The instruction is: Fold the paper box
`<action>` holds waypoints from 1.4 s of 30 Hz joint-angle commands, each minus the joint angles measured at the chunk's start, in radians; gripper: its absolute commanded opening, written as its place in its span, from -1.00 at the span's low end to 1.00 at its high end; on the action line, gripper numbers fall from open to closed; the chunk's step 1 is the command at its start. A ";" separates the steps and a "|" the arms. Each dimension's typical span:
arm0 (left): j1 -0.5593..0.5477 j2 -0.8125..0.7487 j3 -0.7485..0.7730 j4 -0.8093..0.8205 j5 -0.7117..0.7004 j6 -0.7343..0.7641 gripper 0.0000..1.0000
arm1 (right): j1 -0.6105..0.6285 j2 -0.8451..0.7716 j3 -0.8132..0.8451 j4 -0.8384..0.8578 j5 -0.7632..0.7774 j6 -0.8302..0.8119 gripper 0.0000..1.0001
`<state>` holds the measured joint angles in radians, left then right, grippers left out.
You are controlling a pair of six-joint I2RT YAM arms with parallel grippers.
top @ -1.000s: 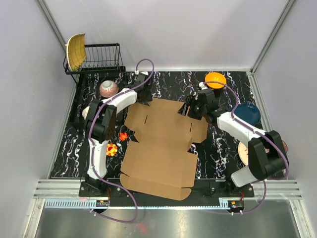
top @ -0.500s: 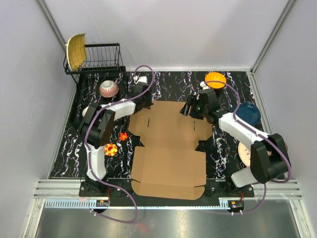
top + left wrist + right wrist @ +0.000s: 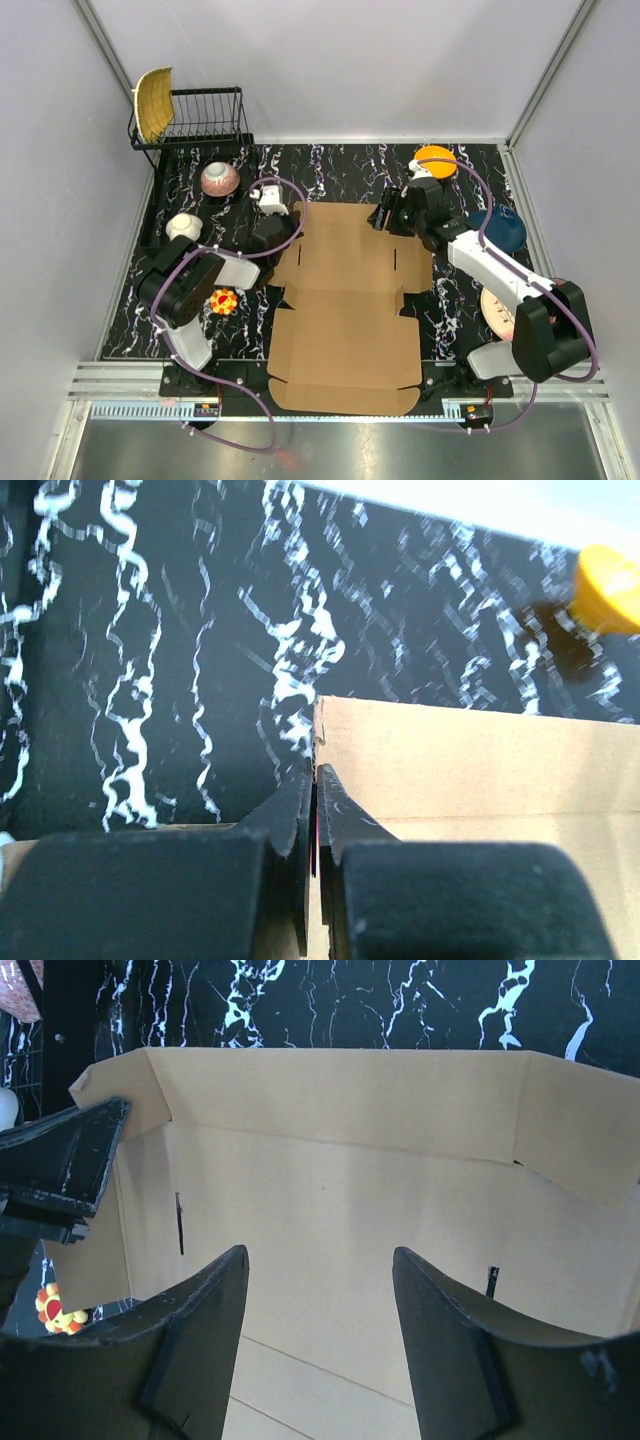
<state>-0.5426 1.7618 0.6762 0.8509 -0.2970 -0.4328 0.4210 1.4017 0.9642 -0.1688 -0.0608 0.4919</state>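
Note:
The paper box (image 3: 345, 300) is a large flat brown cardboard blank lying in the middle of the table. Its far panel and side flaps are raised a little. My left gripper (image 3: 290, 232) is at the box's far left flap. In the left wrist view it (image 3: 316, 772) is shut on the thin edge of the cardboard (image 3: 470, 770). My right gripper (image 3: 384, 218) is open at the box's far right corner. In the right wrist view it (image 3: 320, 1260) hovers over the inner face of the box (image 3: 330, 1160), with nothing between the jaws. The left gripper's fingers (image 3: 60, 1160) show at the left there.
A black dish rack (image 3: 200, 115) with a yellow dish (image 3: 153, 100) stands at the far left. Near it are a pink bowl (image 3: 220, 178), a white cup (image 3: 183, 227) and a red-yellow toy (image 3: 223, 300). An orange bowl (image 3: 435, 160), a dark blue plate (image 3: 505, 228) and a pink plate (image 3: 497, 305) are at the right.
The box has slid to the right and toward the near edge and turned square to the table. My left gripper has pulled back with its flap. My right gripper shifted slightly right.

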 commanded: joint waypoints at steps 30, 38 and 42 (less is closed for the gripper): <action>-0.204 -0.041 -0.211 0.817 -0.041 0.474 -1.00 | 0.012 0.310 0.332 -0.021 -0.596 -0.733 0.48; -0.224 -0.065 -0.233 0.817 -0.002 0.523 -1.00 | 0.010 0.375 0.369 0.003 -0.613 -0.795 0.45; -0.227 -0.079 -0.251 0.817 0.015 0.532 -1.00 | 0.010 0.399 0.375 0.030 -0.609 -0.839 0.46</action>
<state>-0.7586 1.7302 0.4454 1.2831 -0.3466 0.0574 0.4255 1.7863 1.2873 -0.2001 -0.6460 -0.2783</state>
